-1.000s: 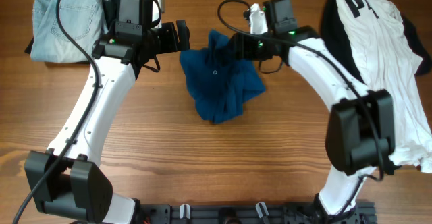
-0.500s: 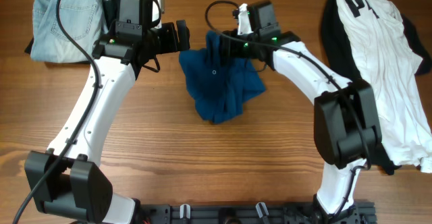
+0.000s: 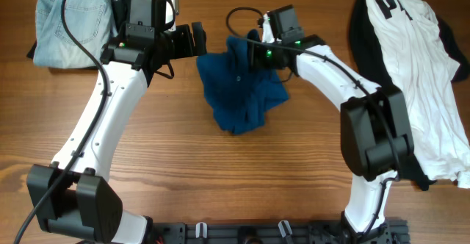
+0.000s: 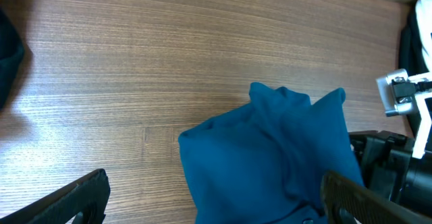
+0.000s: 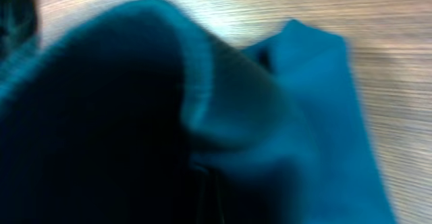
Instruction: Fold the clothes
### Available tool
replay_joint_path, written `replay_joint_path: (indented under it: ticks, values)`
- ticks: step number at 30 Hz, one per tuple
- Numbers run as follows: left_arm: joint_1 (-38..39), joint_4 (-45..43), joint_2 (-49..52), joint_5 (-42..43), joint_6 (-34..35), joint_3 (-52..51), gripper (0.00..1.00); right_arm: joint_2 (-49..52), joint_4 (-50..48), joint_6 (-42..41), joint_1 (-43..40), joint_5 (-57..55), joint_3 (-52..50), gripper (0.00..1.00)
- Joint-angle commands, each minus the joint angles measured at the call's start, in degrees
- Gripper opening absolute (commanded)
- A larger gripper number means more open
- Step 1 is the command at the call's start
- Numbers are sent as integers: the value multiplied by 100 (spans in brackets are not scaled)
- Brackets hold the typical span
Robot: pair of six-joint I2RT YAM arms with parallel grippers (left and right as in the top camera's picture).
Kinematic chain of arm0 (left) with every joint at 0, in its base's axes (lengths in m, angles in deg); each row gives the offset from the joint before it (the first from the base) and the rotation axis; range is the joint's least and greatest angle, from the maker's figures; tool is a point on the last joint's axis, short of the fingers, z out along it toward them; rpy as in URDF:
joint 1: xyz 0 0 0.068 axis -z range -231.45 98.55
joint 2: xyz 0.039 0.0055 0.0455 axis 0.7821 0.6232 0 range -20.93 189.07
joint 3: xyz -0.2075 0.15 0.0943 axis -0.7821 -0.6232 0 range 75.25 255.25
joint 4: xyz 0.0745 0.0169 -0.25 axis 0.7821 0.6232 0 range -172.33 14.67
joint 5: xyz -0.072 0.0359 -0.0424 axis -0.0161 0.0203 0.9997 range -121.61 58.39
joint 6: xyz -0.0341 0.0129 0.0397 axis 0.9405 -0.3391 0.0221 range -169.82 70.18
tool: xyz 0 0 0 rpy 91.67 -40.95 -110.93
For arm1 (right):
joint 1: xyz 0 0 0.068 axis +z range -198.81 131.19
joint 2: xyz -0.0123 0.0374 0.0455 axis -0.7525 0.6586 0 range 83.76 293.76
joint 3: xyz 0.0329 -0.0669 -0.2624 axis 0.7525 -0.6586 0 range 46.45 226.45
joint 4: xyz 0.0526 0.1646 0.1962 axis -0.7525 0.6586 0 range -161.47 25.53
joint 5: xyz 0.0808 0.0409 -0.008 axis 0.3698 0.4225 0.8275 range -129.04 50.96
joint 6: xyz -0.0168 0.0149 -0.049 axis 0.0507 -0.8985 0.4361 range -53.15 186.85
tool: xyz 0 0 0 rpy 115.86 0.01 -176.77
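A crumpled dark-blue shirt (image 3: 239,97) lies in the middle of the table. My right gripper (image 3: 248,53) sits at its top edge, shut on a bunch of the blue fabric. In the right wrist view that shirt (image 5: 270,116) fills the frame and hides the fingers. My left gripper (image 3: 198,40) hangs open just left of the shirt's top corner. In the left wrist view its gripper (image 4: 216,204) straddles the shirt's (image 4: 270,156) near edge without touching it.
Pale denim jeans (image 3: 73,23) lie folded at the back left. A white black-printed shirt (image 3: 418,75) lies over black pieces (image 3: 360,23) along the right side. The right arm's wrist (image 4: 398,163) shows at the left wrist view's right edge.
My right gripper moved down onto the shirt's top edge and closed on the fabric, bunching it up. The left arm has stayed still.
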Motion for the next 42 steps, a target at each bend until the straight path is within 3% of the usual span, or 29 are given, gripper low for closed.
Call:
replay_joint_path:
  ticks: [1, 12, 20, 21, 22, 25, 28, 29, 31, 33, 37, 42]
  values:
    - [-17, -17, 85, -57, 72, 22, 100, -426, 422, 295, -306, -101, 94, 4]
    - [-17, -37, 85, -57, 72, 22, 100, -955, 1762, 1034, -975, -343, 94, 4]
    - [-17, -39, 85, -57, 72, 22, 100, -955, 2839, 1139, -1436, -1521, 92, 4]
    - [-17, -39, 85, -57, 74, 22, 100, -953, 2859, 1180, -1484, -1519, 92, 13]
    - [-17, -39, 85, -57, 72, 22, 100, -953, 2874, 1209, -1526, -1517, 92, 32]
    - [-17, -37, 85, -57, 72, 22, 100, -964, 2859, 1305, -1672, -1491, 125, 59]
    - [-17, -37, 85, -57, 72, 22, 100, -1134, 2761, 2225, -1716, -225, 365, 72]
    - [-17, -37, 85, -57, 72, 22, 100, -1309, 2524, 2573, -1650, 728, 393, 73]
    - [-17, -39, 85, -170, 74, 22, 100, -1384, 2304, 2612, -1379, 1154, 393, 64]
    - [-17, -39, 85, -227, 74, 22, 100, -1292, 2210, 2747, -946, 1102, 382, 58]
    - [-17, -26, 85, -227, 74, 22, 100, -802, 1956, 2496, -199, 367, 380, 56]
    - [-17, 122, 85, -223, 74, 4, 100, 476, 1176, 2116, -289, -79, 380, 56]
